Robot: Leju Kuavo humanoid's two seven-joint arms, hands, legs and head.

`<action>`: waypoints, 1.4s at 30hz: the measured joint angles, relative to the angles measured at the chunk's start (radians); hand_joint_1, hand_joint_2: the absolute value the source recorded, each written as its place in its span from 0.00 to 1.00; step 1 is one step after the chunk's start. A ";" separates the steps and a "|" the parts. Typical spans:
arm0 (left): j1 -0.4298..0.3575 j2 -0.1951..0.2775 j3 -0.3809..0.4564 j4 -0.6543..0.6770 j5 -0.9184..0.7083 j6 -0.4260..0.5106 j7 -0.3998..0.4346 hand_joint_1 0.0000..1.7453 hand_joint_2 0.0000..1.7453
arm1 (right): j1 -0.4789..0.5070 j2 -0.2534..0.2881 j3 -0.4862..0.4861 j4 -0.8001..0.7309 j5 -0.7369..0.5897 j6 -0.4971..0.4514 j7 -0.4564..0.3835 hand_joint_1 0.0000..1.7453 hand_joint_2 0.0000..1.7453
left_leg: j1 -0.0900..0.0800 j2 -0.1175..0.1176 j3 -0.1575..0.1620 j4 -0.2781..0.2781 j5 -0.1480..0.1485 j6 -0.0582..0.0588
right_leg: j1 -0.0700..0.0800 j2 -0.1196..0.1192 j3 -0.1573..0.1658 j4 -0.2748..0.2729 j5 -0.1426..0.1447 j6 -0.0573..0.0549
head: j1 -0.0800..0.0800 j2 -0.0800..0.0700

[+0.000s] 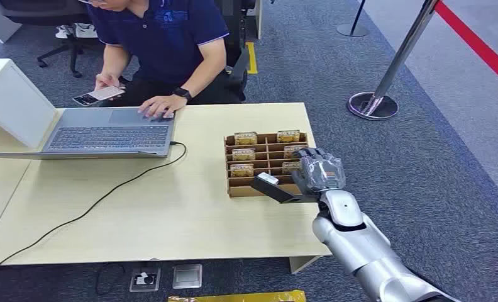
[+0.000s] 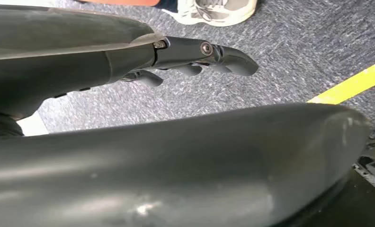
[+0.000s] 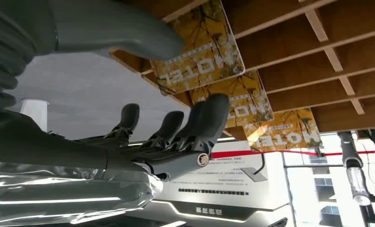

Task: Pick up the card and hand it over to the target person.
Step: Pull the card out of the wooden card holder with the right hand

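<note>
right robot hand point(image 1: 318, 171) raised, fingers apart; left robot hand point(image 2: 195, 59) hangs, fingers loosely curled.

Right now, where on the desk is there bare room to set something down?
Widest free patch: the table between the laptop cable and the card rack, down to the near edge. A narrow strip lies between the rack and the far edge. Crowded: far left, with the laptop and the person's hand; the right hand over the rack.

Wooden rack point(image 1: 266, 165), glossy cards point(image 3: 200, 47), seemingly matt table point(image 1: 171, 214)
</note>
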State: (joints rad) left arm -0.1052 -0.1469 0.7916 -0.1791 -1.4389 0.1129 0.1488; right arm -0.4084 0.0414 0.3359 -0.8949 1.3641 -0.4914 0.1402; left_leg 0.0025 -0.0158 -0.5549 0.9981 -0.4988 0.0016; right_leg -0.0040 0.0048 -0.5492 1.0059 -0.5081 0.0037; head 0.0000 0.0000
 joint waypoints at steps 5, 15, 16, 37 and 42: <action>0.003 0.001 -0.002 0.001 -0.002 -0.003 0.003 0.00 0.00 | 0.002 -0.001 0.000 0.004 -0.001 -0.003 -0.001 1.00 1.00 | 0.000 0.000 0.001 0.000 0.000 0.000 | 0.000 0.000 0.001 0.000 0.000 0.000 | 0.000 0.000; -0.002 -0.001 -0.015 0.000 -0.015 -0.020 0.003 0.00 0.00 | -0.003 -0.005 -0.013 0.024 -0.007 -0.004 0.010 1.00 1.00 | 0.000 -0.001 0.001 0.000 0.000 0.000 | 0.000 -0.001 0.001 0.000 0.000 0.000 | 0.000 0.000; -0.003 -0.001 -0.016 0.000 -0.016 -0.020 0.003 0.00 0.00 | -0.003 -0.006 -0.015 0.024 -0.008 -0.004 0.011 1.00 1.00 | 0.000 -0.001 0.001 0.000 0.000 0.000 | 0.000 -0.001 0.001 0.000 -0.001 0.000 | 0.000 0.000; -0.012 -0.001 -0.030 0.000 -0.037 -0.015 0.012 0.00 0.00 | -0.020 0.003 -0.092 -0.101 -0.055 -0.188 -0.034 1.00 1.00 | 0.000 0.000 -0.001 0.001 0.000 -0.001 | 0.000 0.000 -0.001 0.001 0.000 0.000 | 0.000 0.000; -0.019 -0.004 -0.036 0.001 -0.048 -0.015 0.020 0.00 0.00 | -0.036 0.060 -0.167 -0.244 -0.081 -0.207 -0.141 1.00 1.00 | -0.001 0.001 -0.003 0.002 0.000 -0.001 | -0.001 0.001 -0.004 0.003 -0.001 0.000 | 0.000 0.000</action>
State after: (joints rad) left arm -0.1241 -0.1507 0.7552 -0.1778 -1.4871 0.0983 0.1688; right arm -0.4441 0.1015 0.1694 -1.1391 1.2833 -0.6981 -0.0007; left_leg 0.0018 -0.0148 -0.5577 1.0005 -0.4991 0.0010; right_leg -0.0047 0.0061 -0.5529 1.0090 -0.5087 0.0037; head 0.0000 0.0000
